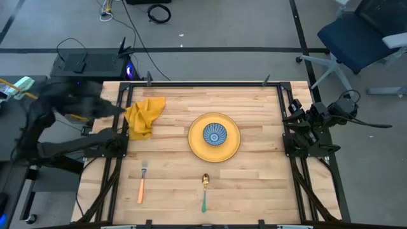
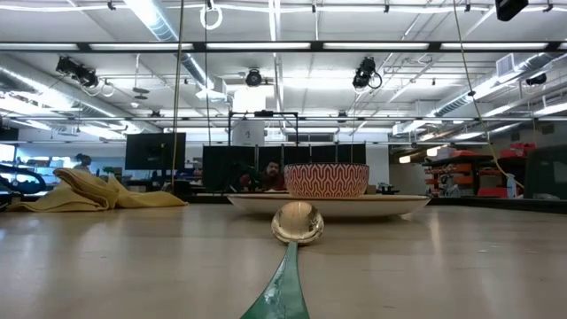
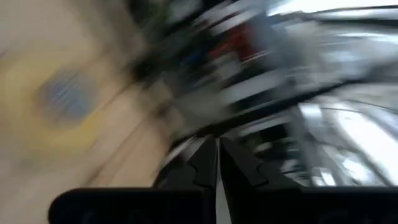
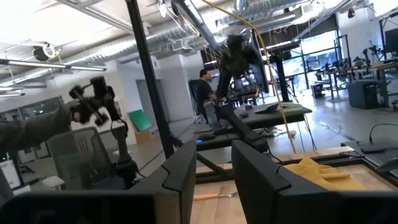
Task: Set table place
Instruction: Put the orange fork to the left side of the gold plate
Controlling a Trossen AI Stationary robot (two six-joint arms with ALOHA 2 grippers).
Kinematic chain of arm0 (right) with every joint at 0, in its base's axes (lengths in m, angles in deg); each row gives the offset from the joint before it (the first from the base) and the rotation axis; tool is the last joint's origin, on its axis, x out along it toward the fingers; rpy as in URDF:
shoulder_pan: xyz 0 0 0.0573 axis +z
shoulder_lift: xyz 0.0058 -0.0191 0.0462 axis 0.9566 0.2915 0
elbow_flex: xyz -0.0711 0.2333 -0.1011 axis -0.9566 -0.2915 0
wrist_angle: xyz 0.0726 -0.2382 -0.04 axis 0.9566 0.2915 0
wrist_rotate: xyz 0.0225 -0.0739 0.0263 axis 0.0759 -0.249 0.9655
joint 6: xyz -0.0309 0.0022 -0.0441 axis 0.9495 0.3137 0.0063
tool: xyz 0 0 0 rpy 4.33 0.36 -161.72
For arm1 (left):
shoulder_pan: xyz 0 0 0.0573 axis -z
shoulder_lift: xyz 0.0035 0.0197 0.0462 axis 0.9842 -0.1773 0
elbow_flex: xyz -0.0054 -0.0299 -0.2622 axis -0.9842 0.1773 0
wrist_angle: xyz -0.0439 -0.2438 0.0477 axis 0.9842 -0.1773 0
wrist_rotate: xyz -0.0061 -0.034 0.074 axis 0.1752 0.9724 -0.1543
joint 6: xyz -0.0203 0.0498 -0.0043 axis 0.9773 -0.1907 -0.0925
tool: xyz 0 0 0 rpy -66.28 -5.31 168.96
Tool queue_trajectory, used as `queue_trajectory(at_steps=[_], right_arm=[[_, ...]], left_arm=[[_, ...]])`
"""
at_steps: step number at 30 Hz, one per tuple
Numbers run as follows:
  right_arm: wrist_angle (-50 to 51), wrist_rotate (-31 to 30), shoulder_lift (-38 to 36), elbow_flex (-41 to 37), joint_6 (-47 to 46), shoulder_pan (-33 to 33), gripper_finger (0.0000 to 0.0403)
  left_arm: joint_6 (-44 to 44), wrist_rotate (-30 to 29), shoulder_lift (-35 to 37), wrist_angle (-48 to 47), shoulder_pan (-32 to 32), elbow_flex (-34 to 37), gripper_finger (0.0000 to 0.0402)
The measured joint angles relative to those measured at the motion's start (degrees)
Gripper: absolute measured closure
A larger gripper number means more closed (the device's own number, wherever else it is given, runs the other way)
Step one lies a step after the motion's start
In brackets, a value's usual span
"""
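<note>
The table [image 1: 254, 191] carries a yellow plate [image 1: 214, 137] with a bowl [image 1: 214, 134] at its centre, a crumpled yellow napkin [image 1: 144, 115] toward the far left corner, an orange-handled fork [image 1: 142, 182] and a green-handled spoon [image 1: 205, 191] along the near edge.

The left gripper [image 1: 105, 108] is seen raised just outside the napkin's edge, so the cloth lies immediately inward of it, toward the plate. Its fingers [image 3: 208, 165] are nearly closed, with only a thin slit between them, and nothing is held.

The right gripper [image 1: 299, 117] is parked at the opposite table edge, well apart from everything; its fingers [image 4: 180, 168] stand a narrow gap apart, empty.

The napkin is judged the likely next object, the left arm being much the nearer. The fork and spoon lie with long axes running near-to-far.
</note>
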Motion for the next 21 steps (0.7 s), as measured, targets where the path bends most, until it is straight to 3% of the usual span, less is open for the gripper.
queue_trajectory(at_steps=[3, 7, 12, 21], right_arm=[[0.01, 0.00, 0.00, 0.00, 0.00, 0.01, 0.0293], [0.00, 0.00, 0.00, 0.00, 0.00, -0.01, 0.0293], [0.01, 0.00, 0.00, 0.02, 0.00, -0.01, 0.0293], [0.01, 0.00, 0.00, 0.02, 0.00, -0.01, 0.0293]], left_arm=[[-2.17, -0.66, -5.81, -16.17, 0.76, 0.59, 0.0376], [-3.98, -1.73, -10.97, -23.52, 4.99, 5.73, 0.0370], [3.40, -7.73, -14.08, -18.60, 15.50, 13.93, 0.0366], [21.75, -18.58, -19.95, 1.06, 39.15, 24.51, 0.0365]])
